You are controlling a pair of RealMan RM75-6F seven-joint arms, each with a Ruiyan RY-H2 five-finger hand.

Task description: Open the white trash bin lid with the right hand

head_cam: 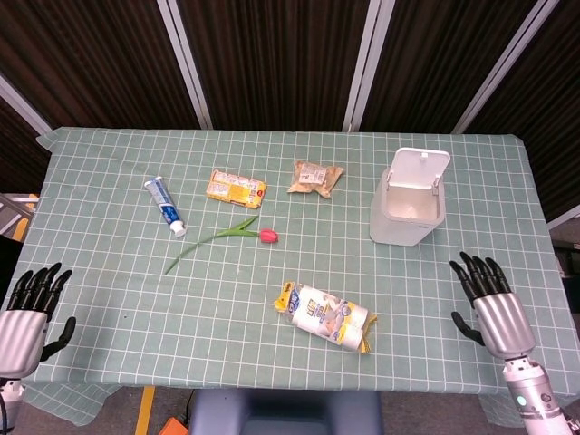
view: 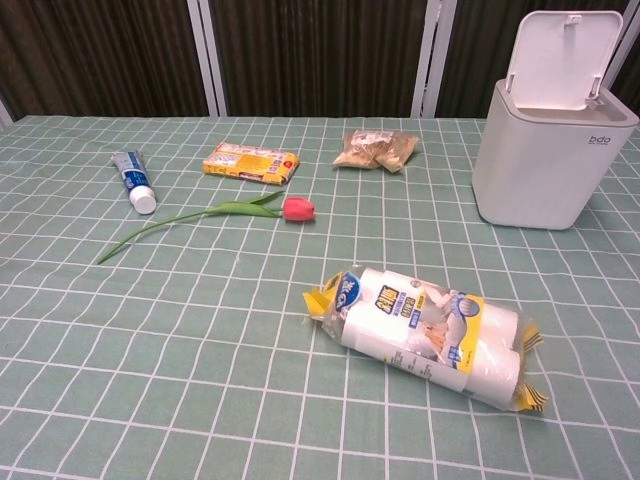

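The white trash bin [head_cam: 406, 215] [view: 545, 155] stands at the right of the table. Its lid [head_cam: 419, 169] [view: 560, 59] is swung up and stands upright at the back, leaving the bin's mouth uncovered. My right hand [head_cam: 495, 306] is near the table's front right edge, well clear of the bin, fingers spread and holding nothing. My left hand [head_cam: 25, 313] hovers at the front left corner, fingers apart and empty. Neither hand shows in the chest view.
On the green checked cloth lie a toothpaste tube [head_cam: 165, 205], a yellow biscuit pack [head_cam: 236, 188], a snack bag [head_cam: 316, 176], a red tulip [head_cam: 227, 236] and a pack of paper rolls [head_cam: 328, 315].
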